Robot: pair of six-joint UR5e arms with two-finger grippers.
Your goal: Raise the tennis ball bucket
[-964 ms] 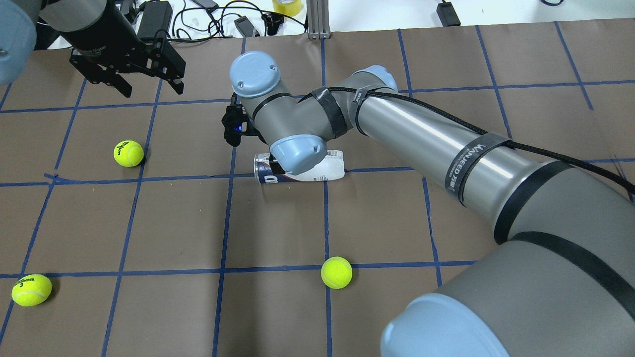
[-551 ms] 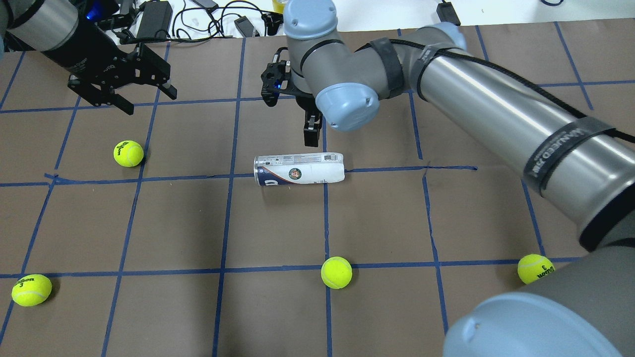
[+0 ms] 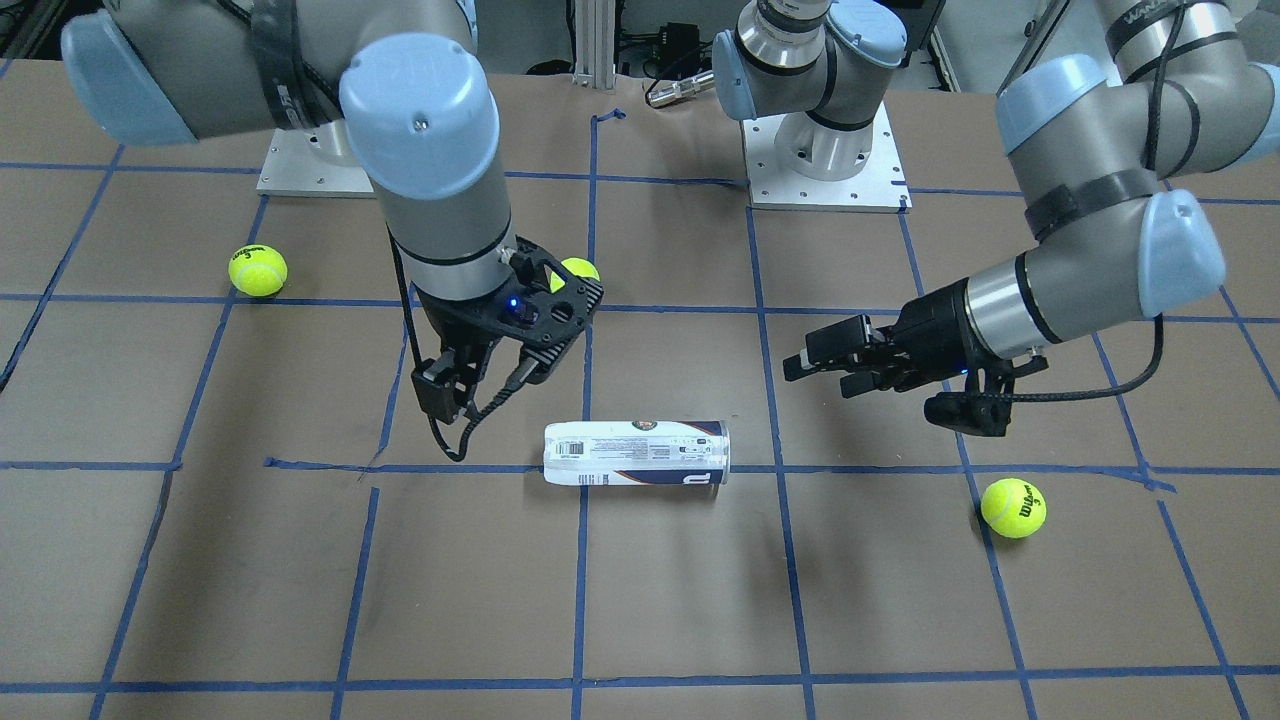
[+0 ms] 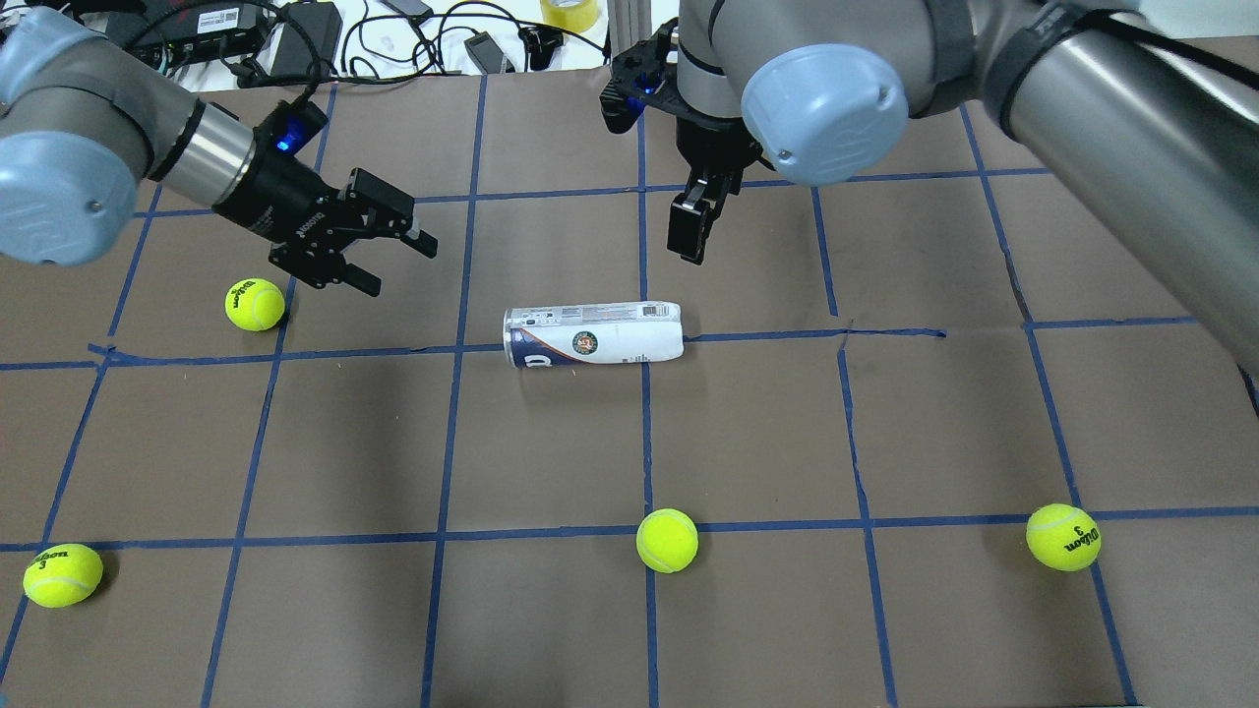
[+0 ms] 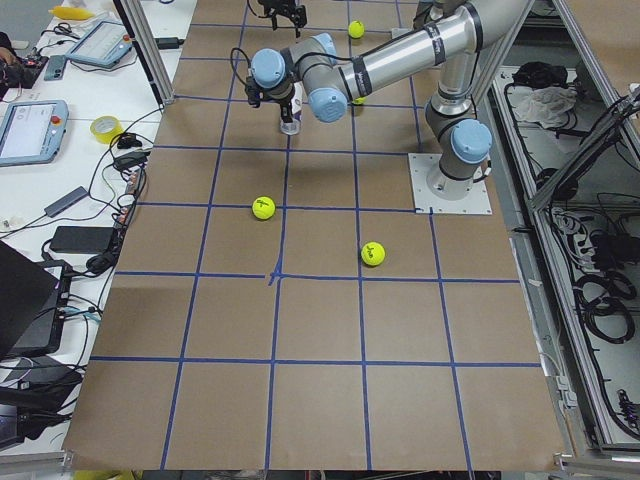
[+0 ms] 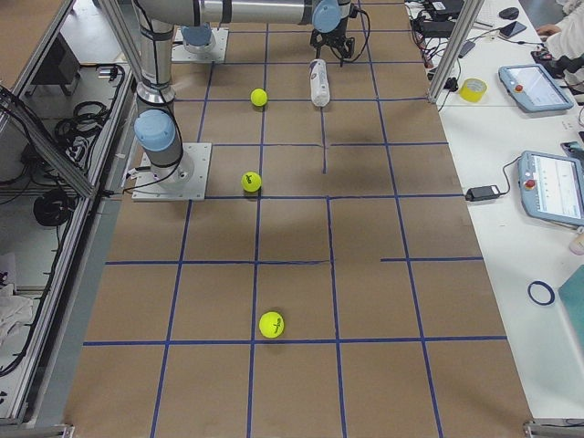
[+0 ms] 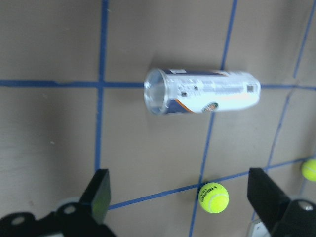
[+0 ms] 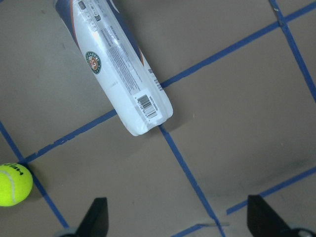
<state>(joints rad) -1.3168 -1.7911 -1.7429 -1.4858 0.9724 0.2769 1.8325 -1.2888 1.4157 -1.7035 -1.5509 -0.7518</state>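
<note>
The tennis ball bucket (image 4: 593, 334) is a slim clear can with a white and navy label. It lies on its side on the brown table, also seen in the front view (image 3: 636, 453). My left gripper (image 4: 405, 265) is open and empty, left of the can and pointing towards its open end (image 7: 157, 92). My right gripper (image 4: 689, 236) is open and empty, hanging above the table just beyond the can's closed end (image 8: 148, 118). Neither gripper touches the can.
Several yellow-green tennis balls lie around: one by the left gripper (image 4: 255, 304), one front left (image 4: 62, 574), one front centre (image 4: 667, 540), one front right (image 4: 1062, 537). Cables and devices (image 4: 393, 39) line the far edge.
My right arm has lifted higher and drawn back to the right. My left gripper has swung right towards the can. The can has not moved.
</note>
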